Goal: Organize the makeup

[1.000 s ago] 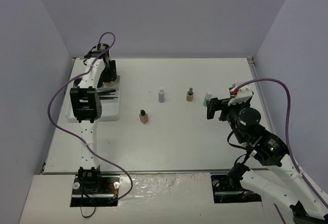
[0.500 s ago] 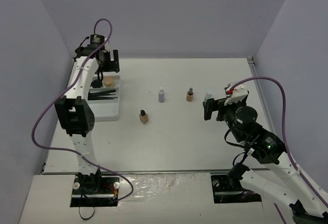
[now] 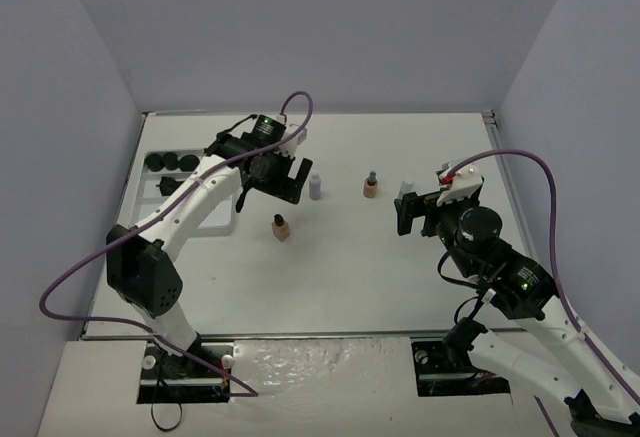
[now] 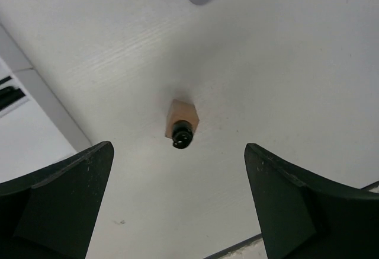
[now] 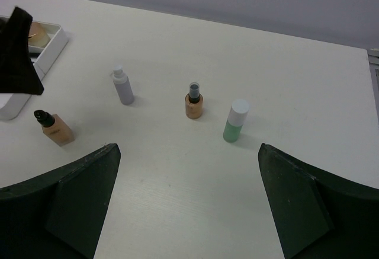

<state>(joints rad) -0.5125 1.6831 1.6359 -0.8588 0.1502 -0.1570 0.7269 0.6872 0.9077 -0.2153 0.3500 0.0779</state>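
Four small makeup bottles stand on the white table. A square beige bottle with a black cap [image 3: 280, 227] [image 4: 182, 125] [image 5: 53, 127] stands nearest. Behind it stand a grey bottle [image 3: 315, 187] [image 5: 123, 87], a round beige bottle [image 3: 371, 185] [image 5: 193, 102] and a green-white bottle [image 3: 407, 189] [image 5: 236, 121]. My left gripper [image 3: 283, 179] [image 4: 177, 200] hangs open and empty above the table, with the square beige bottle just ahead of its fingers. My right gripper [image 3: 412, 212] [image 5: 189, 205] is open and empty, high above the table, well short of the green-white bottle. Black round pots [image 3: 170, 162] sit in the tray.
The white ridged tray [image 3: 148, 185] [image 5: 44, 48] lies at the back left, partly under my left arm, with a tan compact [image 5: 35, 31] in it. Its rim [image 4: 44, 102] shows left of the left gripper. Grey walls close off three sides.
My left arm has swung from over the tray out to the right, above the table's middle, and its jaws have spread wide. My right gripper has edged slightly left.
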